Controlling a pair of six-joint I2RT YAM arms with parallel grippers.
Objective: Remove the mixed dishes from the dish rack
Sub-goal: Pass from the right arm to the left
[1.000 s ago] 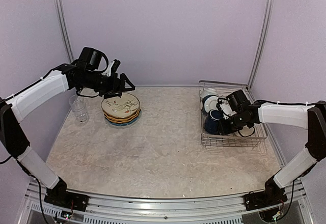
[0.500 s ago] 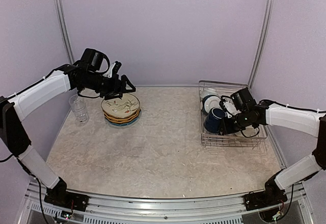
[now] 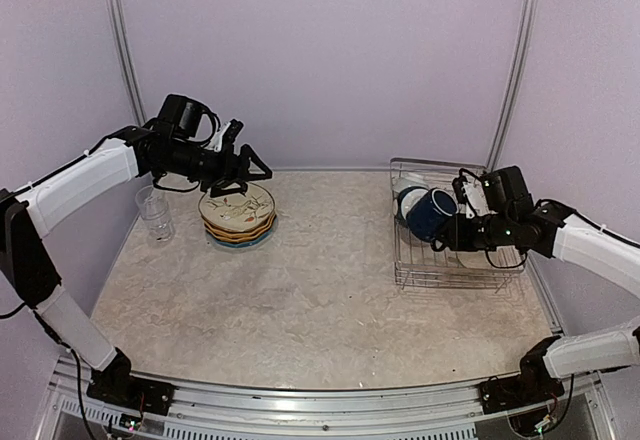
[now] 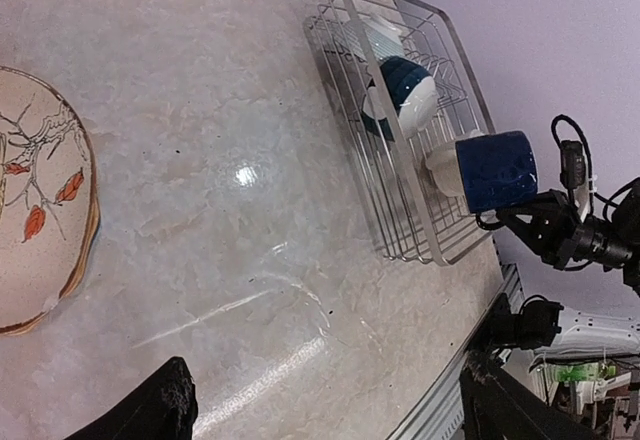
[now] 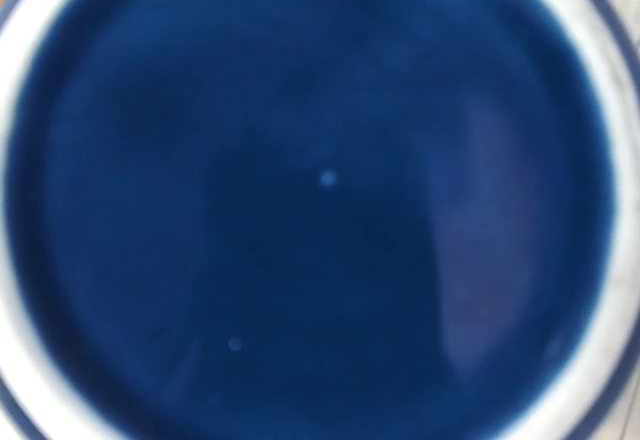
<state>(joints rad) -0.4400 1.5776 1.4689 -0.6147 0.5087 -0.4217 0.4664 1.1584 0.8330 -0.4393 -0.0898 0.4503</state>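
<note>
Item in hand: dark blue mug [image 3: 431, 212], lying on its side in the air, raised clear of the wires of the dish rack [image 3: 440, 272]
Right hand [image 3: 460, 223]: closed on the dark blue mug from the mug's right end; the contact point is hidden, and the right wrist view is filled by a round dark-blue face with a pale rim
Left hand [image 3: 243, 168]: open, jaws spread wide, holding nothing, poised above the stack of plates [image 3: 238, 215]
Items in rack: dark blue bowl [image 4: 405, 95] standing on edge between the dividers; behind it, at the far end, a pale item, probably the cream mug [image 4: 372, 32]
Items on bench [image 3: 300, 300]: stack of plates at far left; clear glass tumbler [image 3: 155, 213] upright, near it on its left
Handling, mug: judged rigid glazed ceramic, fairly heavy for two fingers, slick; likely to chip on a hard landing
Hold point, mug: wall at the rim or the handle; a hold off to one end may let it swing
Handling, bowl: judged rigid and slick; take it by the upper rim, one finger inside, and lift straight up out of the dividers
Set-down: lower the mug onto bare bench, well apart from the tumbler
</note>
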